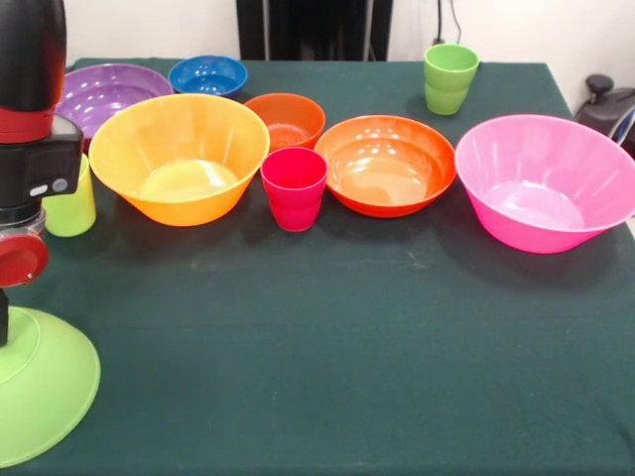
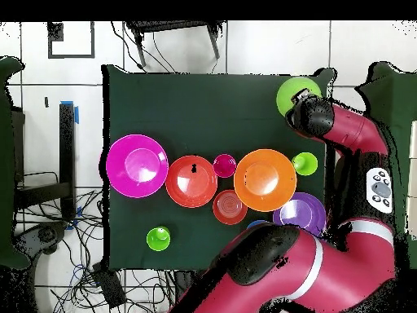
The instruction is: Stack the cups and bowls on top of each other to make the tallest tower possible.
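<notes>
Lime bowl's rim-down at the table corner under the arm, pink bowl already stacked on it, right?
Not quite. The lime bowl is rim-down under the arm, but nothing sits on it. The front view shows the pink bowl upright on the table, apart from it.

tablecloth [image 1: 347, 337]: dark green
arm [image 1: 30, 119]: red, black
large bowls: pink [image 1: 546, 183], yellow-orange [image 1: 179, 159], purple [image 1: 104, 94]
small bowl [image 1: 208, 74]: blue
centre cup [image 1: 294, 188]: red-pink

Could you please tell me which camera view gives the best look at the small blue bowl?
The front view: the small blue bowl sits fully visible at the table's far edge beside the purple bowl. Overhead, the arm covers it, leaving only a blue sliver.
</notes>
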Controlling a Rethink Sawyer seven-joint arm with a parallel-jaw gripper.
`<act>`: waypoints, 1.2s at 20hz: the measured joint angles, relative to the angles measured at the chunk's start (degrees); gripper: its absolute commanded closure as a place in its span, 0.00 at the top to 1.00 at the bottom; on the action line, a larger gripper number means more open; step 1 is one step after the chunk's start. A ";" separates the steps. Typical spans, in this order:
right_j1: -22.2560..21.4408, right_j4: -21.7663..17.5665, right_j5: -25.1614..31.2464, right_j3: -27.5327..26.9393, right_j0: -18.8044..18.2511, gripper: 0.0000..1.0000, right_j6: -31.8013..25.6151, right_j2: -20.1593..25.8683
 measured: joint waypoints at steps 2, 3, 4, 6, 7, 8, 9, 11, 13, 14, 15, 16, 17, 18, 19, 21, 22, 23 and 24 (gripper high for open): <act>0.00 0.01 -0.01 -0.01 -0.01 1.00 0.00 0.10; -0.01 0.02 -0.01 -0.01 -0.01 1.00 0.00 0.16; 0.00 0.12 -0.01 -0.01 -0.02 1.00 0.00 0.23; 0.01 0.58 -0.02 0.01 -0.02 1.00 0.00 0.47; 0.01 0.84 -0.02 0.02 -0.02 1.00 0.00 0.59; 0.01 1.00 -0.02 0.06 -0.02 1.00 0.00 0.67; 0.00 1.34 -0.02 0.12 -0.02 1.00 0.00 0.84; -0.02 2.41 -0.02 0.33 -0.01 1.00 0.00 1.43; -0.02 3.87 -0.02 0.57 0.00 1.00 0.00 2.18; -0.02 4.32 -0.02 0.65 0.00 1.00 0.00 2.41; -0.03 4.76 -0.02 0.75 0.00 1.00 0.00 2.65; -0.03 4.98 -0.03 0.82 0.00 1.00 0.00 2.77; -0.03 5.21 -0.04 0.89 -0.01 1.00 0.00 2.90; -0.09 6.09 -0.05 1.23 0.02 1.00 0.00 3.32; -0.14 6.60 -0.05 1.48 0.04 1.00 0.00 3.51; -0.28 7.81 -0.04 2.10 0.05 1.00 0.00 3.92; -0.31 8.32 -0.02 2.36 0.06 1.00 0.00 4.07; -0.36 9.43 -0.07 3.01 0.08 1.00 0.00 4.45; -0.42 9.83 -0.06 3.24 0.06 1.00 0.00 4.62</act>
